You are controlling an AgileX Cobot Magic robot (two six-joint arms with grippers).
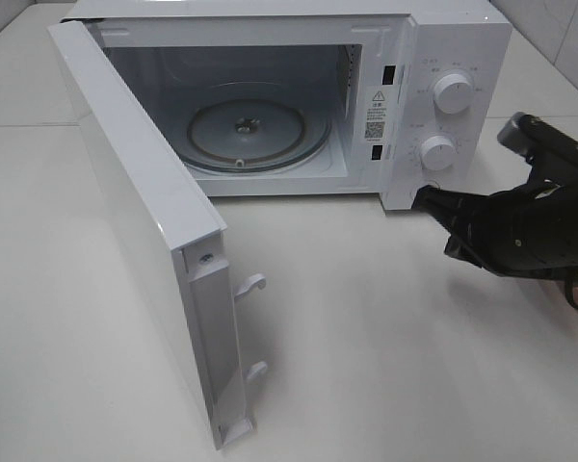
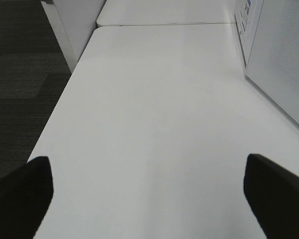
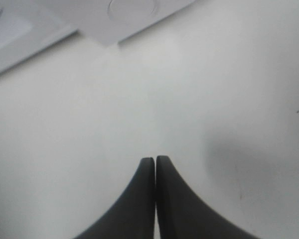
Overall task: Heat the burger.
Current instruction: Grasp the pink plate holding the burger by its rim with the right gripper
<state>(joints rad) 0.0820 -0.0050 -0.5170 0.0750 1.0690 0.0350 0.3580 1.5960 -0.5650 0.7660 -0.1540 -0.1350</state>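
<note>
While the microwave door (image 1: 135, 192) stands open, right jaws press together.

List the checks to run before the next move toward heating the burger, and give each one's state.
1. Microwave door swung open: ok.
2. Turntable bare, nothing on it: ok.
3. Burger located: cannot tell; it shows in no view.
4. Left gripper open and empty above the table: ok.
5. Right gripper open to grasp: not ok; jaws shut, holding nothing.
</note>
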